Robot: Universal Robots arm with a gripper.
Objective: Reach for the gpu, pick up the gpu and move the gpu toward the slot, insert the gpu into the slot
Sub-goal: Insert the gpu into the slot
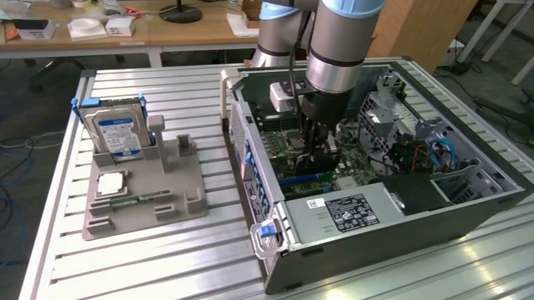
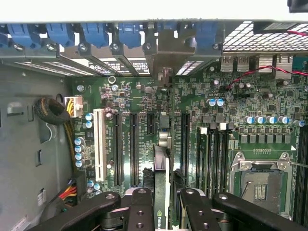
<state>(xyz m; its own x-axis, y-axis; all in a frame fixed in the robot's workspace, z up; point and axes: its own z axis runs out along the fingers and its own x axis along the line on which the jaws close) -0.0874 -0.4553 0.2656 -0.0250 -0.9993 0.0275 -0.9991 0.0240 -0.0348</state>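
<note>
My gripper (image 1: pixel 314 156) is down inside the open computer case, shut on the gpu (image 1: pixel 311 164), a thin dark card held upright. In the wrist view the gpu (image 2: pixel 161 166) shows edge-on between my black fingers (image 2: pixel 140 204), and its silver bracket end (image 2: pixel 166 53) lies against the case's rear openings. The card stands low over the green motherboard (image 2: pixel 139 96), along the line of a long dark slot (image 2: pixel 162 121) that is mostly hidden beneath it. I cannot tell whether the card's edge is seated.
Parallel dark slots (image 2: pixel 118 144) and a white slot (image 2: pixel 99 144) lie beside the card, with the CPU socket (image 2: pixel 260 185) on its other side. Cables (image 2: pixel 53 110) and the power supply (image 1: pixel 351 212) crowd the case. Outside, a grey fixture (image 1: pixel 179 200) holds the hard drive (image 1: pixel 117 128).
</note>
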